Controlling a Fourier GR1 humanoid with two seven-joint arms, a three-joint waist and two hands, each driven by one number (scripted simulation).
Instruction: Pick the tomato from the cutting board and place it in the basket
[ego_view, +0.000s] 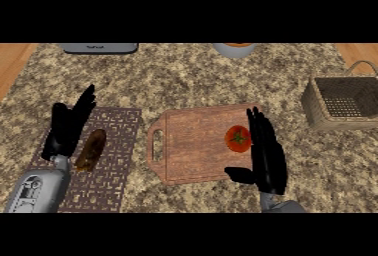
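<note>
Now tomato (238, 138) on cutting board (193, 145), touching right hand (267, 157) fingers; fingers straight, holding nothing.

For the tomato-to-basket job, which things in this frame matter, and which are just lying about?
Belong to the job:
tomato
cutting board
basket
right hand, open beside the tomato

Lying about:
brown oblong item on the patterned mat
grey appliance at the far edge
pale container
left hand, open over the mat

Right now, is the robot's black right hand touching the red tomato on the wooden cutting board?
Cannot tell. In the head view, the right hand's straight fingers meet the red tomato's right edge with no visible gap, but from above they could be hovering.
</note>
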